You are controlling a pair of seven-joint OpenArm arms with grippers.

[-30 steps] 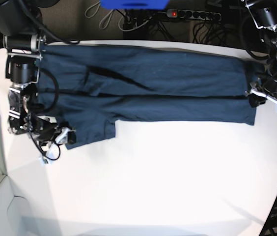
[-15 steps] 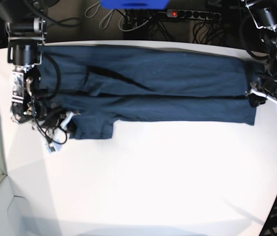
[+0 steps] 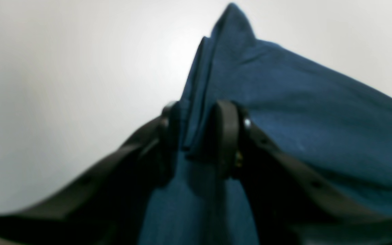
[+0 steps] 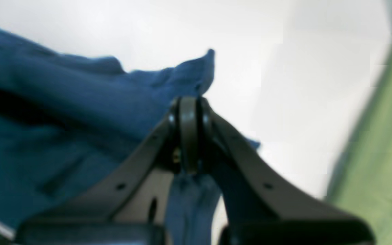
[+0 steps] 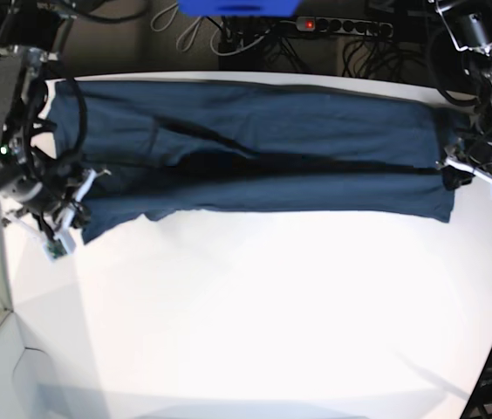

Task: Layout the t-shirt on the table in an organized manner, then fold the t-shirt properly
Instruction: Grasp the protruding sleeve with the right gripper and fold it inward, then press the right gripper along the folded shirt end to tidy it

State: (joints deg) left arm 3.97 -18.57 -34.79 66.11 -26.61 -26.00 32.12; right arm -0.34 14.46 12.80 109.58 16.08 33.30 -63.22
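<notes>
Got my left gripper (image 3: 196,136) part open around a bunched fold of the shirt (image 5: 255,148), right gripper (image 4: 189,136) pinched tight on its other end, table (image 5: 272,314) underneath.

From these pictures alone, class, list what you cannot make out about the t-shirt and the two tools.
- Collar label: the t-shirt lies folded lengthwise in the base view.
- Left tool: blurred; layers between its fingers uncountable.
- Right tool: blur hides how much cloth it pinches.
- Table: near edge cut off in the base view.
</notes>
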